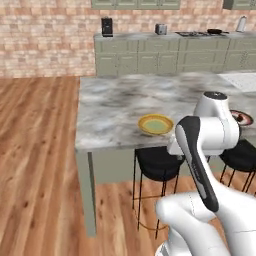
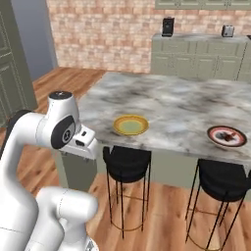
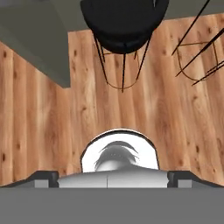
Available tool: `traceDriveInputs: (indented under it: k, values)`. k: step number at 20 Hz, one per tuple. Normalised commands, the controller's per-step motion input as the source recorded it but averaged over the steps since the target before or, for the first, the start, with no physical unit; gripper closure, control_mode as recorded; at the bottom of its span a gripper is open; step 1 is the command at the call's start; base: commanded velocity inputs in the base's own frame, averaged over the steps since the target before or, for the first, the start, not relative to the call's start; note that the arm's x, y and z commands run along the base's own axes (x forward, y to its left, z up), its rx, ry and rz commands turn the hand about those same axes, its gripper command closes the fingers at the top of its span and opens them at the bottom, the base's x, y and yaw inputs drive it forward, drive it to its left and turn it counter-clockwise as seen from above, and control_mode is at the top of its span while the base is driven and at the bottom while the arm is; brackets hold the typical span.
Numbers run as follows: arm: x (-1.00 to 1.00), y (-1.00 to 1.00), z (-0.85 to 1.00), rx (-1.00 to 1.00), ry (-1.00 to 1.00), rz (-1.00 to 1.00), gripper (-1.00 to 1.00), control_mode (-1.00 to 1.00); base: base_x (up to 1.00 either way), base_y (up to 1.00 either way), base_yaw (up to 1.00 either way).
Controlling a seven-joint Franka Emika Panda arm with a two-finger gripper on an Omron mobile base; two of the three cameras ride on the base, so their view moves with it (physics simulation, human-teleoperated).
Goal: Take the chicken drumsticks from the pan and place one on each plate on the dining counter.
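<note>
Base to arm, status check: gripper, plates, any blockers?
Gripper state unreadable, hand camera aimed down at wooden floor. Yellow round plate with pale green centre and red-rimmed white plate both on grey-white marble dining counter. Black round stools below its edge.

Yellow plate on the dining counter near its front edge, black stool beneath.

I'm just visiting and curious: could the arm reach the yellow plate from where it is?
Probably yes. The yellow plate sits near the counter edge facing the robot, with nothing on or around it; the arm is folded low beside a stool.
</note>
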Motion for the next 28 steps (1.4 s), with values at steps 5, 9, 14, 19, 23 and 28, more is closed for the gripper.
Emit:
traceDriveInputs:
  k: [5,9,14,19,23,28]
  values:
    - [0.0,0.0,0.0,0.0,0.0,0.0,-1.0,1.0,0.07,1.0,0.0]
    - [0.0,0.0,0.0,0.0,0.0,0.0,-1.0,1.0,0.34,1.0,-0.01]
    - [0.0,0.0,0.0,0.0,0.0,0.0,-1.0,1.0,0.46,1.0,-0.22]
    - [0.0,0.0,0.0,0.0,0.0,0.0,-1.0,1.0,0.91,0.99,-0.59]
    - [0.0,0.0,0.0,0.0,0.0,0.0,-1.0,1.0,1.0,0.97,-0.65]
    - [0.0,0.0,0.0,0.0,0.0,0.0,-1.0,1.0,0.99,1.0,-0.52]
